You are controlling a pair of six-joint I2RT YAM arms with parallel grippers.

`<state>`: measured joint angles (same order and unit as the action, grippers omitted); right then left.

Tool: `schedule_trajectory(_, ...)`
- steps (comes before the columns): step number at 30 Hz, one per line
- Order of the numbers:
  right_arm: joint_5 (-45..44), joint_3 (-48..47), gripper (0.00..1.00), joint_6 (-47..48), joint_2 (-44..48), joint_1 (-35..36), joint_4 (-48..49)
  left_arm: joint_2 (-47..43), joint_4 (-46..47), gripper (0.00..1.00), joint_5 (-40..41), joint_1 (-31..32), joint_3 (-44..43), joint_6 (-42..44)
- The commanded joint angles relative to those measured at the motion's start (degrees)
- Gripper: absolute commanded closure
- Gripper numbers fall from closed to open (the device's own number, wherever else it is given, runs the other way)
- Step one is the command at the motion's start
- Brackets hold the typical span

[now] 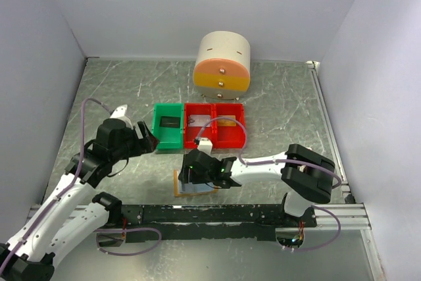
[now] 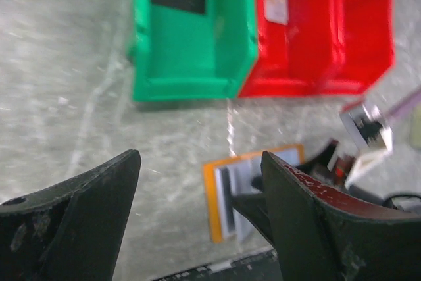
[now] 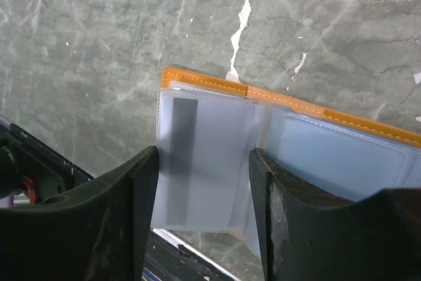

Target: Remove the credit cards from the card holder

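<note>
The card holder [image 1: 179, 187] lies open on the table near the front rail, orange rim outside and pale blue pockets inside [image 3: 342, 156]. A grey credit card [image 3: 197, 162] with a dark stripe sits in a clear pocket leaf. My right gripper [image 3: 204, 156] [image 1: 199, 177] is right over the holder. Its fingers press on the two side edges of that leaf and card. My left gripper [image 2: 200, 162] [image 1: 152, 137] hangs open and empty to the left, beside the green bin. From there the holder [image 2: 223, 195] shows below it.
A green bin [image 1: 168, 125] and two red bins [image 1: 214, 126] stand in a row behind the holder, with small flat items inside. A round cream and orange drawer unit [image 1: 222, 64] stands at the back. The black rail [image 1: 217, 214] runs along the front edge.
</note>
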<state>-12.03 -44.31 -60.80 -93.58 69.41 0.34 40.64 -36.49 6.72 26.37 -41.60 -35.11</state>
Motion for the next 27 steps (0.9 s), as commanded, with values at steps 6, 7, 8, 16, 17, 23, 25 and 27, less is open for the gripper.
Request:
schedule_trajectory(6, 4.64, 5.44, 0.46, -2.01, -2.57, -0.65, -0.53, 0.45, 14.92, 0.24, -31.79, -0.13, 14.99, -13.10)
schedule_trajectory(7, 4.71, 5.51, 0.45, -2.03, -2.71, -0.64, -0.48, -0.20, 15.21, 0.25, -32.34, 0.03, 16.31, -13.60)
schedule_trajectory(8, 4.80, 5.45, 0.45, -2.02, -2.91, -0.64, -0.51, -1.12, 15.10, 0.26, -32.48, 0.26, 17.41, -14.14)
schedule_trajectory(16, 4.87, 4.29, 0.46, -1.87, -4.08, -0.74, -0.96, -10.86, 15.53, 0.31, -34.48, 2.25, 26.14, -19.97)
schedule_trajectory(17, 4.86, 4.11, 0.45, -1.83, -4.19, -0.68, -1.00, -11.40, 15.46, 0.32, -34.37, 2.61, 26.70, -20.39)
schedule_trajectory(23, 5.08, 3.28, 0.46, -1.47, -4.93, -0.84, -1.72, -11.33, 14.90, 0.35, -31.52, 6.14, 28.14, -21.33)
schedule_trajectory(25, 5.25, 3.15, 0.45, -1.38, -5.04, -0.86, -1.81, -10.05, 16.13, 0.35, -30.94, 7.20, 28.78, -21.24)
schedule_trajectory(27, 5.32, 3.10, 0.45, -1.38, -5.03, -0.87, -1.75, -8.03, 18.09, 0.36, -30.80, 8.40, 29.11, -21.04)
